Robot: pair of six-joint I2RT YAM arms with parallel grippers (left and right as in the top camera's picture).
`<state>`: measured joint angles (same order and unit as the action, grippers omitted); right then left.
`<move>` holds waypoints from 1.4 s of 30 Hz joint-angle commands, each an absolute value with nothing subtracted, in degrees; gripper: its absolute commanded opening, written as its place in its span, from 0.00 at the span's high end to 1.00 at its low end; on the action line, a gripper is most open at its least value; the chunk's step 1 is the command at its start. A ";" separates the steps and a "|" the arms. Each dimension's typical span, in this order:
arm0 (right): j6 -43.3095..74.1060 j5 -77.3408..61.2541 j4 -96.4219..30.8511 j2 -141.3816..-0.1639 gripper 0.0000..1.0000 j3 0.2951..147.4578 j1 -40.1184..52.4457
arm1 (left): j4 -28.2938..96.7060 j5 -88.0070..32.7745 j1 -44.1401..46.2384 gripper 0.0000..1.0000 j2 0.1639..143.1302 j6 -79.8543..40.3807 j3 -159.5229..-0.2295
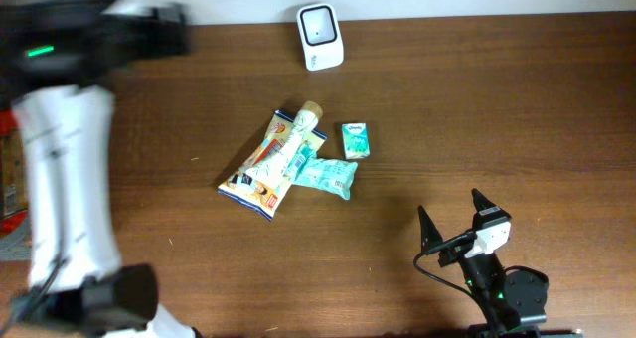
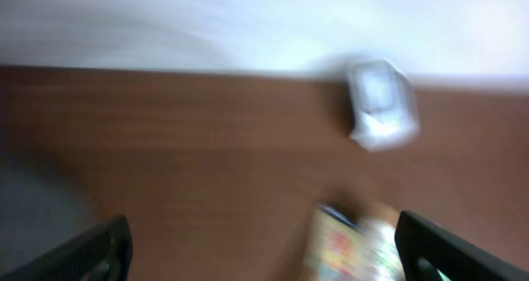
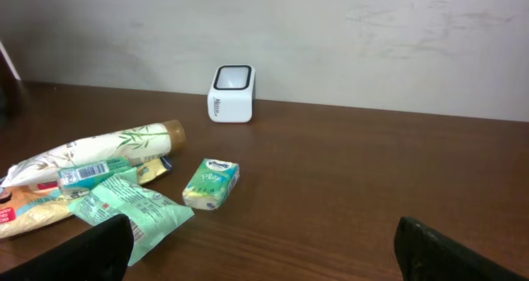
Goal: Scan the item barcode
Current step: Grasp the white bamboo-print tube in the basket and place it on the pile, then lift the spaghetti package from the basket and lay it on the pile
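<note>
A white barcode scanner (image 1: pixel 320 37) stands at the table's far edge. In the middle lies a heap of items: a cream tube (image 1: pixel 290 137), a yellow snack packet (image 1: pixel 256 179), a mint-green pouch (image 1: pixel 328 176) and a small green tissue pack (image 1: pixel 356 140). My right gripper (image 1: pixel 452 219) is open near the front right, well short of the items, with nothing between its fingers (image 3: pixel 103 244). The left wrist view is blurred. It shows my left gripper (image 2: pixel 263 231) open and empty, facing the scanner (image 2: pixel 380 116), with the heap (image 2: pixel 351 244) just ahead between the jaws.
The left arm (image 1: pixel 65 179) runs along the left side of the brown table (image 1: pixel 497 109), its upper part blurred. A pale wall (image 3: pixel 331 33) rises behind the scanner (image 3: pixel 231 93). Bare wood lies between the right gripper and the tissue pack (image 3: pixel 212 183).
</note>
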<state>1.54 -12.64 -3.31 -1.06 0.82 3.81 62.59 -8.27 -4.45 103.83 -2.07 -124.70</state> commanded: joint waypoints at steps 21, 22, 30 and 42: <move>1.98 -12.16 -3.42 -0.84 0.01 0.32 4.12 | 51.05 14.83 -38.70 0.27 134.15 17.45 -108.84; 1.98 -12.16 -3.42 -0.84 0.01 0.32 4.12 | 51.00 14.85 -38.96 0.46 134.15 17.47 -108.84; 2.00 -12.16 -3.42 -0.84 0.01 0.32 4.12 | 51.86 8.12 -38.57 1.00 123.85 15.64 -112.05; 1.98 -12.16 -3.42 -0.84 0.01 0.32 4.12 | 39.44 -14.06 -25.65 1.00 85.62 2.81 -117.12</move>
<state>1.52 -12.64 -3.33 -1.06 0.82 3.81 43.38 -13.56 -29.41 92.03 3.79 -115.28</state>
